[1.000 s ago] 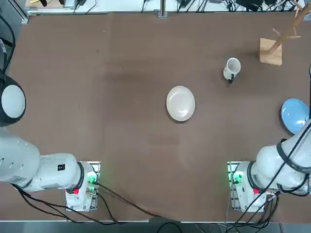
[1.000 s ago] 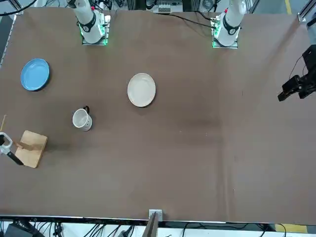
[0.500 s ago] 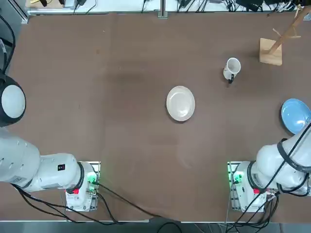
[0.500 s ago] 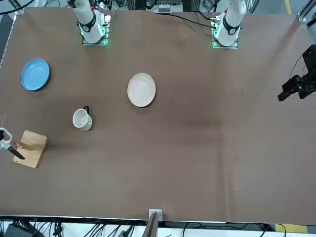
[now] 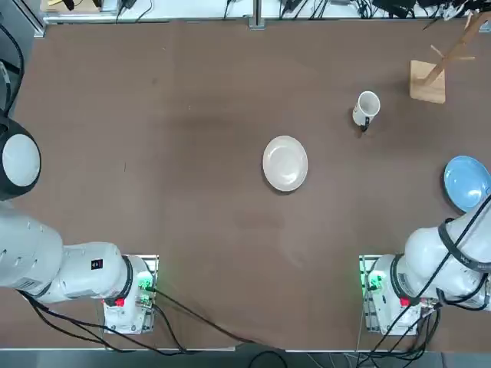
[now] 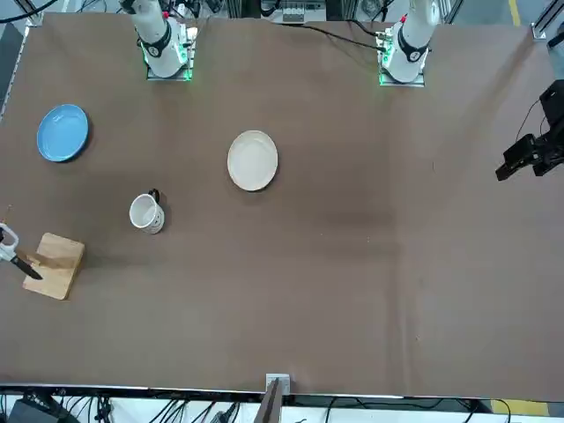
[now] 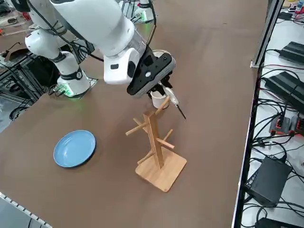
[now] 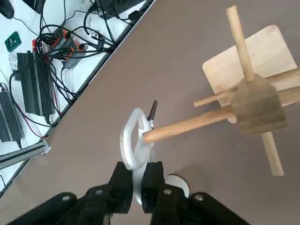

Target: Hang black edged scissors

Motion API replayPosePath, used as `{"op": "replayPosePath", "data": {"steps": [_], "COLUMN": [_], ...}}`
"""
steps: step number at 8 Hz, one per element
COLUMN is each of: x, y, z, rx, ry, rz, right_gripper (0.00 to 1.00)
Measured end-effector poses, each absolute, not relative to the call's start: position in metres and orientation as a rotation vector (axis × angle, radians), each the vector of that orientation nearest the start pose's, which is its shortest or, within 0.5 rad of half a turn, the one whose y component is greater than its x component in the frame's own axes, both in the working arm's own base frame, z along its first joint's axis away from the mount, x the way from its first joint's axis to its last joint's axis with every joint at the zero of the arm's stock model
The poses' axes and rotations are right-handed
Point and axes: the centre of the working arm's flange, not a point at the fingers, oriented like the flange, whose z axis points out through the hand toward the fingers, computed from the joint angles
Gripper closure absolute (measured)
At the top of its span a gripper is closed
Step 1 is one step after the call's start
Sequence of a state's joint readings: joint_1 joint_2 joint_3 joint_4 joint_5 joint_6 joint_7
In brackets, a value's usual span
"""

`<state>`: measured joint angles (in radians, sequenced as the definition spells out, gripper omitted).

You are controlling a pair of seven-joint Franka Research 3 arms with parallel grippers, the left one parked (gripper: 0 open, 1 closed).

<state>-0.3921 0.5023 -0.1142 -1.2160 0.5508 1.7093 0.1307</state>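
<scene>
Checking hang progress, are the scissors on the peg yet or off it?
On: the black edged scissors' handle loop rings the peg tip; right gripper grips them.

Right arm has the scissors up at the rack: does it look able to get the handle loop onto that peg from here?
Probably yes. The right gripper is shut on the black edged scissors, and the peg tip already sits at the handle loop, with nothing between them.

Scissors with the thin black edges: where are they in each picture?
Top view: too small to tell; look by the wooden peg rack, top right.
Front view: the pale black edged scissors are at the left edge, beside the rack.
Right side view: middle, at a peg's tip, under the right claw.
Right wrist view: centre, white handle loop at a peg's tip, pinched in the claw.
Shared landmark: the rack.
</scene>
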Motion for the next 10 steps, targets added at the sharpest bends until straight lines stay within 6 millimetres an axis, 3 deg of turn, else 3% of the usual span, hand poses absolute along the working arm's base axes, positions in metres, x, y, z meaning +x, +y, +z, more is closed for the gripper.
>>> {"op": "replayPosePath", "data": {"steps": [10], "x": [0.634], "y": [-0.319], "z": [0.486], "rx": [-2.506], "ry": [0.963], "rz": [-0.106], "right_gripper": [0.87]}}
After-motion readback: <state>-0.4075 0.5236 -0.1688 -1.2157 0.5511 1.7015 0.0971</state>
